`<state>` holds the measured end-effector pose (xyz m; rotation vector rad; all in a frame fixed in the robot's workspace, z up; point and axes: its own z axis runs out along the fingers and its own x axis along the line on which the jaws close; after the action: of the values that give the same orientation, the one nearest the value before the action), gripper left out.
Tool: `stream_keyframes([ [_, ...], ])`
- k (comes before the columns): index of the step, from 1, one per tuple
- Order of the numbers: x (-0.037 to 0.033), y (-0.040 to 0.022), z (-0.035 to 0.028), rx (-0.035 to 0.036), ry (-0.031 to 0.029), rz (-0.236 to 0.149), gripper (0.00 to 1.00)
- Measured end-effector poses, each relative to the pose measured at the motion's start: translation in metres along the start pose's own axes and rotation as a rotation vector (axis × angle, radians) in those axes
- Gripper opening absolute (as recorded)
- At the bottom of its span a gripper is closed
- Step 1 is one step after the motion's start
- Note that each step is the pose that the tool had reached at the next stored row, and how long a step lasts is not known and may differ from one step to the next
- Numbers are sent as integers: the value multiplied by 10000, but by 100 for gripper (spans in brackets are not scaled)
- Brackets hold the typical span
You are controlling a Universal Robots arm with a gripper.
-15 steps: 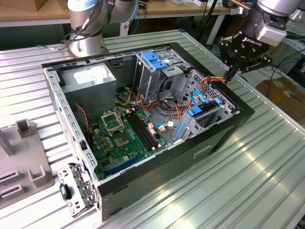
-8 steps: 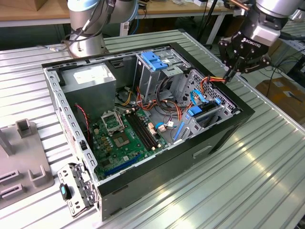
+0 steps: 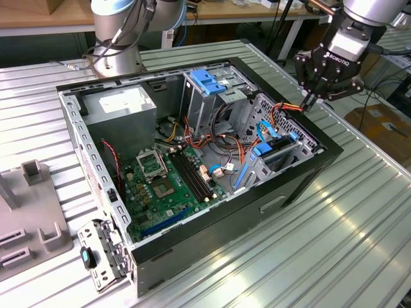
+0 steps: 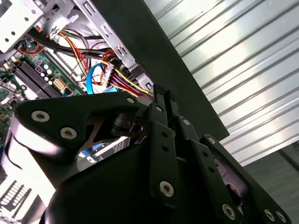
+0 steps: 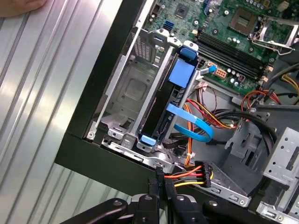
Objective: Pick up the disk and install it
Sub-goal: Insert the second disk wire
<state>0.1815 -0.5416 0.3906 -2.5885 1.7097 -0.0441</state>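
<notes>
Disk (image 5: 164, 100), a flat dark rectangular hard drive in a bright blue plastic carrier with blue end tabs, sits on edge in a slot of the grey metal drive cage (image 5: 126, 93) inside the open black computer case (image 3: 302, 179). Its long axis runs along the cage rails, from the case's outer wall inward toward the green motherboard (image 3: 164, 186); one blue tab lies at the wall end and the other at the motherboard end. In the exterior view the disk (image 3: 277, 152) stands in the cage at the case's corner toward the exterior view's right. A flat light-blue ribbon cable (image 5: 194, 125) curves just beside it, among red, yellow and orange wires (image 5: 194, 175).

The case lies on its side, lid off, on a ribbed silver aluminium table (image 3: 334, 244) whose grooves catch bright reflections. A grey moulded fixture (image 3: 29, 218) rests on the table at the exterior view's left. Behind stand wooden benches with cables.

The black, multi-link metal gripper (image 3: 308, 102) hangs over the case's edge near the drive cage, apart from the disk. Its fingers (image 5: 160, 186) are closed on the wires, their tips just beside a black connector on the coloured wire bundle. The case walls are matte black; the cage is perforated sheet steel; a blue ridged plastic latch (image 3: 210, 80) tops the upper bay.
</notes>
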Motion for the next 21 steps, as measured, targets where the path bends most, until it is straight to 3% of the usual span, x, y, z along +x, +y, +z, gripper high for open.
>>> stream_keyframes([
  [9, 0, 0, 1, 0, 1, 32, 17],
  [14, 0, 0, 11, -1, 31, 642, 17],
  [21, 0, 0, 12, -1, 33, 685, 17],
])
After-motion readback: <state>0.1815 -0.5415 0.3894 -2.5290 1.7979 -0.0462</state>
